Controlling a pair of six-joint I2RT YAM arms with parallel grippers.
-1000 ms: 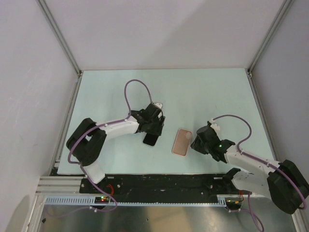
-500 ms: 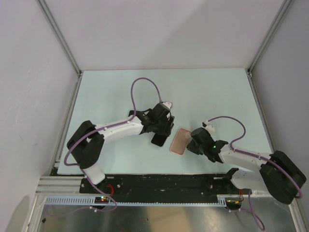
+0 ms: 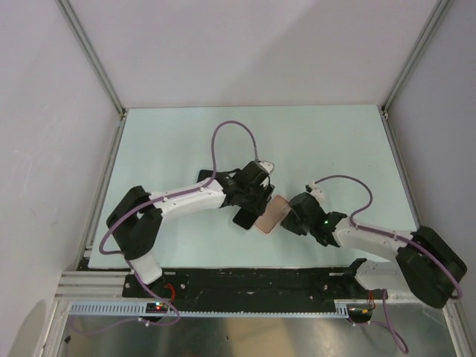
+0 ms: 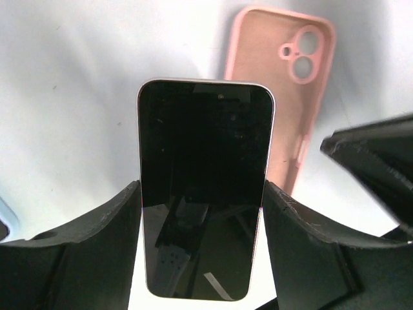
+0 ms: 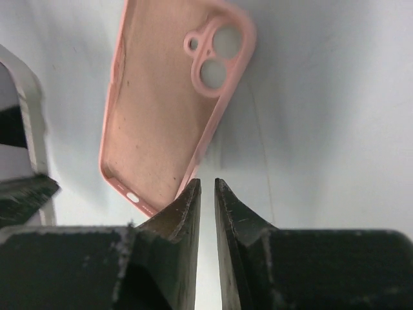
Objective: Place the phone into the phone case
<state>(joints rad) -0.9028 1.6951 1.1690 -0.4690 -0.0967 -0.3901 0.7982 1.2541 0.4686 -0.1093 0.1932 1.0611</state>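
My left gripper [image 3: 249, 202] is shut on the phone [image 3: 242, 218], gripping its long edges. In the left wrist view the phone [image 4: 205, 194] shows its glossy black screen between my fingers [image 4: 97, 245]. The salmon-pink phone case [image 3: 271, 214] lies open side up on the table, just right of the phone, and also shows in the left wrist view [image 4: 284, 97]. My right gripper [image 3: 295, 220] is shut and empty at the case's right edge. In the right wrist view its left fingertip [image 5: 187, 197] touches the rim of the case [image 5: 161, 103].
The pale green table [image 3: 163, 141] is enclosed by white walls with metal corner posts [image 3: 93, 56]. The black mounting rail [image 3: 245, 281] runs along the near edge. The right gripper's dark body [image 4: 377, 165] shows at the right of the left wrist view.
Both grippers have closed in on the case. The left one carried the phone right to the case's left edge. The right one moved left and nudged the case leftward and askew.
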